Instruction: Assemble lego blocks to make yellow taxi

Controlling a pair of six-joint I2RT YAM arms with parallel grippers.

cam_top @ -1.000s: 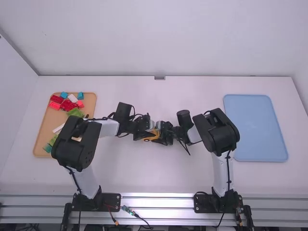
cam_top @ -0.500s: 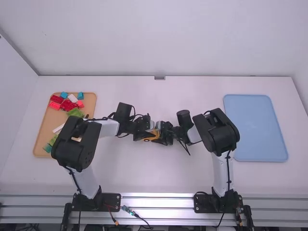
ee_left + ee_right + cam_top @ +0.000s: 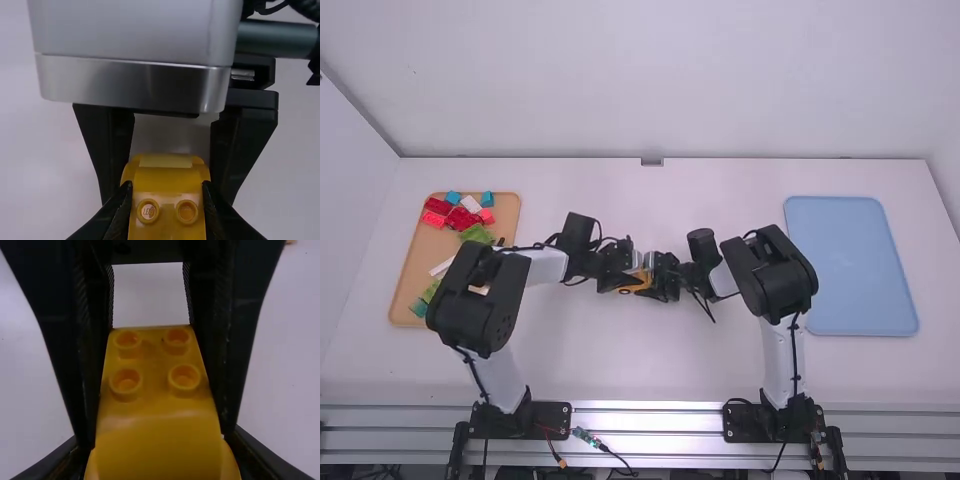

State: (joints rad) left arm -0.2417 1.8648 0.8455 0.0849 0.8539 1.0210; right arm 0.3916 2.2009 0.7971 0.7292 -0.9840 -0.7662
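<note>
A yellow taxi body [image 3: 639, 284] is gripped by the left gripper [image 3: 167, 186] and right gripper [image 3: 156, 437], its bare studs [image 3: 126, 383] suggesting partly finished assembly.

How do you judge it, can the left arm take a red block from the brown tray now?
Probably not as things stand: the left gripper is shut on the yellow block and would have to let go first. Nothing seems to lie over the red blocks, though.
</note>
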